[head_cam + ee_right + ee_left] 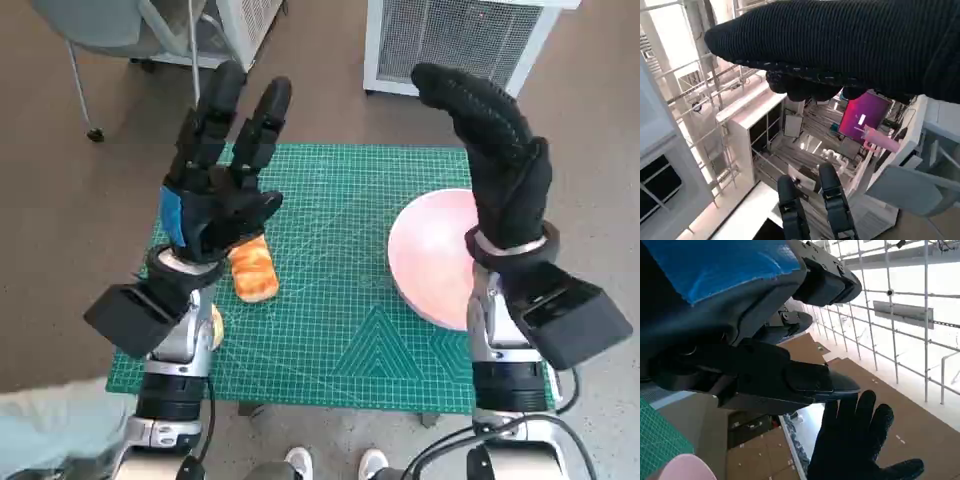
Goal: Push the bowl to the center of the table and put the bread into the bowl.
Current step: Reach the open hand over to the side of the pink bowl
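Observation:
In the head view a pink bowl [432, 258] sits at the right side of the green cutting mat [340, 300], partly behind my right wrist. A golden piece of bread [254, 270] lies on the mat's left part, just below my left hand. My left hand [222, 165] is raised above the table with its fingers spread and pointing up, holding nothing. My right hand [498, 150] is likewise lifted above the bowl, fingers extended, empty. The left wrist view shows the bowl's pink rim [687, 467] and my gloved right hand [857, 442].
A white slatted unit [455, 40] stands beyond the table's far edge. A chair [120, 30] and another white unit stand at the far left. A small round yellowish thing [215, 327] peeks from behind my left forearm. Shoes [335, 464] show below the near edge.

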